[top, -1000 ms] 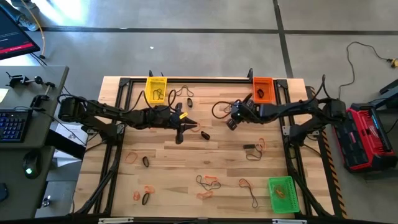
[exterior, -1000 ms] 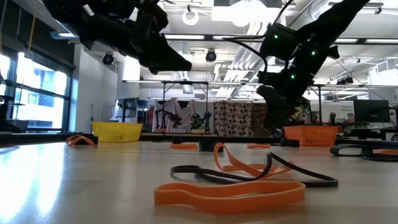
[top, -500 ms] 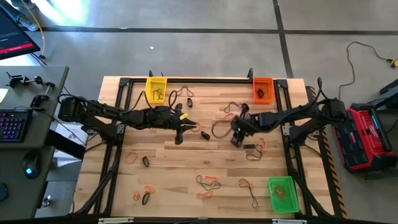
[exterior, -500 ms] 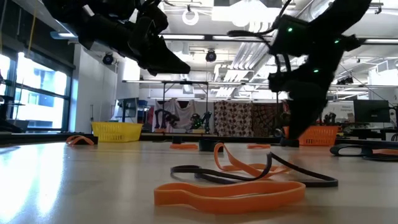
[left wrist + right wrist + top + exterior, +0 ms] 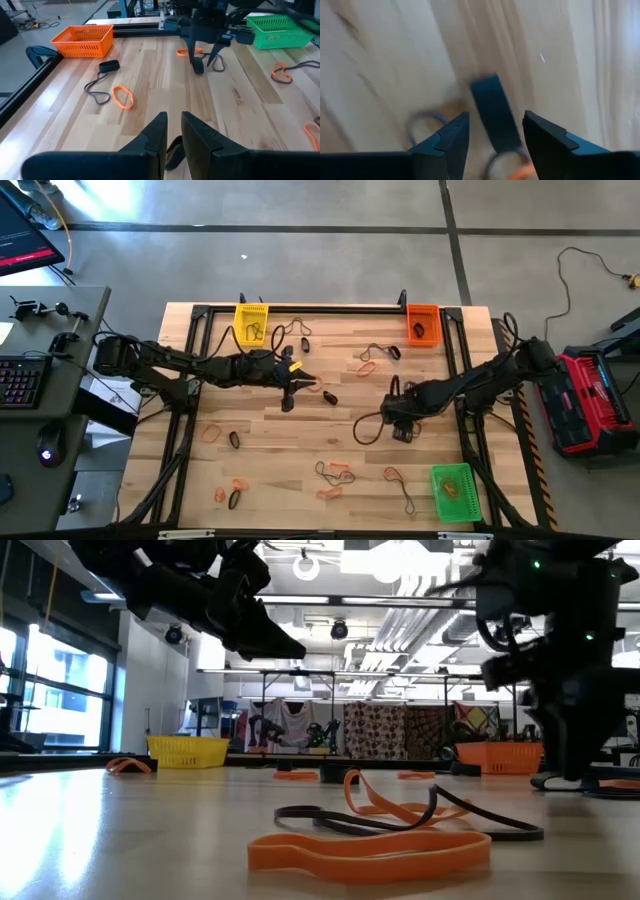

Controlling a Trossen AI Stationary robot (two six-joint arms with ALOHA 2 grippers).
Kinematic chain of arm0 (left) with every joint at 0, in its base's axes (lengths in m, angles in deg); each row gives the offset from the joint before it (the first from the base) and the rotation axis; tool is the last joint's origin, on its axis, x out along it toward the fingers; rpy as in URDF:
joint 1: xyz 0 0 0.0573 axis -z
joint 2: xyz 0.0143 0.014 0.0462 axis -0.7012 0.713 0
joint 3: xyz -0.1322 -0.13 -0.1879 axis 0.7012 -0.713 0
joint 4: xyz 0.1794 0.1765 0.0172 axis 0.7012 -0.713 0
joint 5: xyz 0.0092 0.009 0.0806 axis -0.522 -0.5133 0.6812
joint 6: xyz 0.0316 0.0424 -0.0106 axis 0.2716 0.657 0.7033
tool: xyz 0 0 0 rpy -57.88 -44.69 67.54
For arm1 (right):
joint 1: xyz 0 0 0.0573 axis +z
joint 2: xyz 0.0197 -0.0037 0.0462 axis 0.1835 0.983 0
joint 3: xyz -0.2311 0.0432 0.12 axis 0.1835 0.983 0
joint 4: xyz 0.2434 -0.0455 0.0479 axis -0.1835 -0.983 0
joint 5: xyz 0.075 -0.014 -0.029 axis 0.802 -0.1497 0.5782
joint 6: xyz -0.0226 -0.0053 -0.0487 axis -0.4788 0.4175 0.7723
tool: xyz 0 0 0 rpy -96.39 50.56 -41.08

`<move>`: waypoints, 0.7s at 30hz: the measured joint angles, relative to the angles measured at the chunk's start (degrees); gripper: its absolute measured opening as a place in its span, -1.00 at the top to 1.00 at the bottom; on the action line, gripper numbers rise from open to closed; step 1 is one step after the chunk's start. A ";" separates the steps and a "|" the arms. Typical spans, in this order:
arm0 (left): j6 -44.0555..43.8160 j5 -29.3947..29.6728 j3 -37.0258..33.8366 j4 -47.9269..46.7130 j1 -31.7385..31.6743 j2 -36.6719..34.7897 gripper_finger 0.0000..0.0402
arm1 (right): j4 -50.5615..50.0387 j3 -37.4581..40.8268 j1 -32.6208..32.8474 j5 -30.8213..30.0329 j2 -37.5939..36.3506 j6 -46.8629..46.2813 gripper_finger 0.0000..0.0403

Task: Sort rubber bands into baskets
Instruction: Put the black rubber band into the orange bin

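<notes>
Right gripper (image 5: 492, 132) partly open, descending over flat black rubber band (image 5: 492, 115) up-table of green mesh basket (image 5: 452, 491), lined up to pinch. Left gripper (image 5: 172, 135) nearly closed, black loop (image 5: 174, 152) lying on the table beyond its fingers.

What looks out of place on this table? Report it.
Nothing is damaged or spilled. Rubber bands lie scattered over the table, as sorting expects. The right claw hangs open above a black band.
</notes>
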 joint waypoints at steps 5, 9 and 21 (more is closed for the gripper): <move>0.37 0.00 0.00 0.00 0.00 0.00 0.77 | -0.64 1.80 -0.06 -0.99 0.00 0.38 0.16; 0.30 0.00 0.00 -0.14 0.00 0.00 0.77 | -0.46 2.15 -0.06 -1.02 0.00 0.34 0.33; 0.93 -0.09 -5.10 3.89 -0.22 -0.02 0.86 | -0.43 1.19 -0.04 -1.53 0.00 0.21 0.94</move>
